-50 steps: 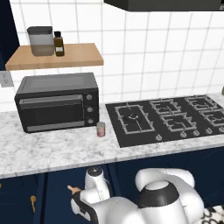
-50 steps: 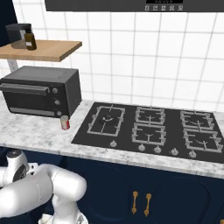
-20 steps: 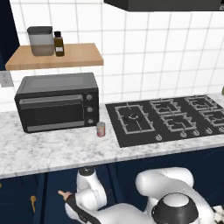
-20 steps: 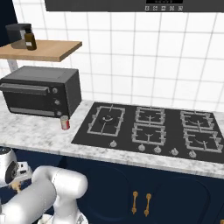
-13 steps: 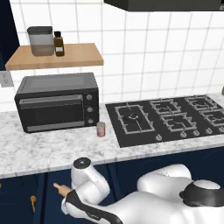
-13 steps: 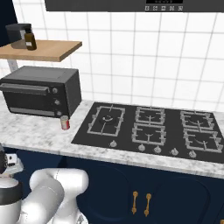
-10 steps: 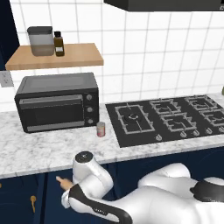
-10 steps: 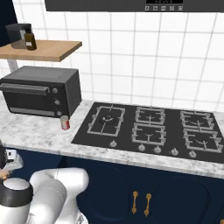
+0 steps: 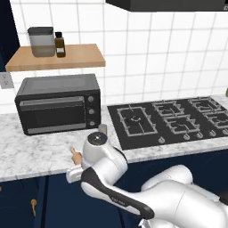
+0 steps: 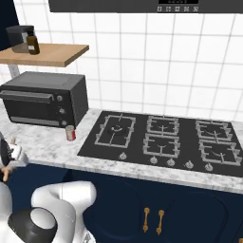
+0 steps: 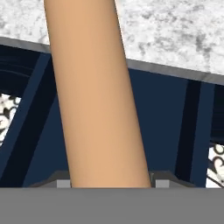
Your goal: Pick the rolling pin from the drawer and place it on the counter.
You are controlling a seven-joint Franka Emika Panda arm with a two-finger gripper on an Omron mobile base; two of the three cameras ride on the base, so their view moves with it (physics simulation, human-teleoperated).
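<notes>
The rolling pin [image 11: 98, 94] is held in the gripper [image 9: 76, 165], clamped across its thick middle – in the hand view the light-brown barrel runs up from between the fingers and crosses the picture, with the navy drawer [image 11: 166, 127] behind it and the marbled counter [image 11: 175, 30] beyond. In the left base view a tapered handle tip is seen poking out past the wrist, over the counter's marbled top, below and in front of the toaster oven [image 9: 58, 103]. The pin is judged to be lifted clear of the drawer but not yet set down – placing on the stone remains to be done.

Several risks are suggested by this pose. The long pin sticks out to both sides of the fingers, so an end could be knocked against the counter edge if the hand is not raised high enough before being carried forward; such a knock could twist the round barrel in the grip. A small red can [image 10: 70, 133] stands near the oven's corner and could be toppled by a swinging end. Once released on the flat stone, the cylinder could roll off toward the front edge
</notes>
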